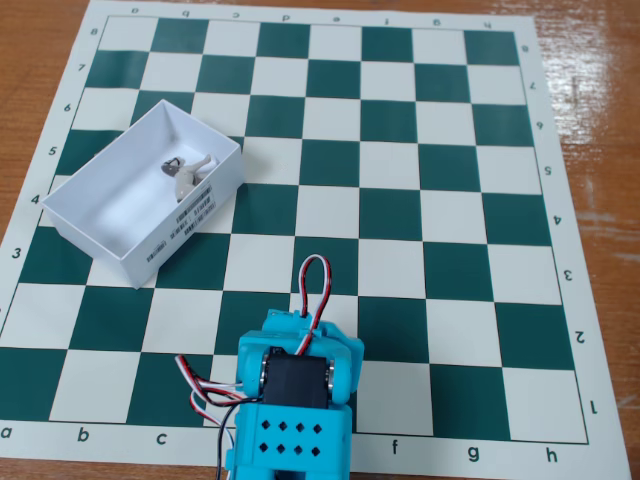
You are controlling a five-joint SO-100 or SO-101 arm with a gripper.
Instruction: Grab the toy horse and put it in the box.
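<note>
While the toy horse (184,174) is lying inside the box (90,222), toward its far right end and close to the long wall that carries the black printed label, the task is looking as good as finished from where things are sitting. The box is resting on the green-and-white chessboard mat (400,180) at the left of the fixed view, its long axis running from near left to far right, and the mat is covering a wooden surface (600,60).

The horse is appearing to lie tipped on its side rather than standing, with its darker head pointing to the far left and its pale legs reaching out toward the right; its long axis seems to be running roughly across the box, though the figure is too small to be sure.

It is likely handling as a light, stiff plastic piece, smooth enough to slip and with thin legs that could bend or snag. Its body, across the flanks, is looking like the safest place to pinch.

The blue arm (290,400) is sitting folded at the near edge, well apart from the box. Its end effector is not showing, so I cannot tell whether it is released or clenched.
</note>
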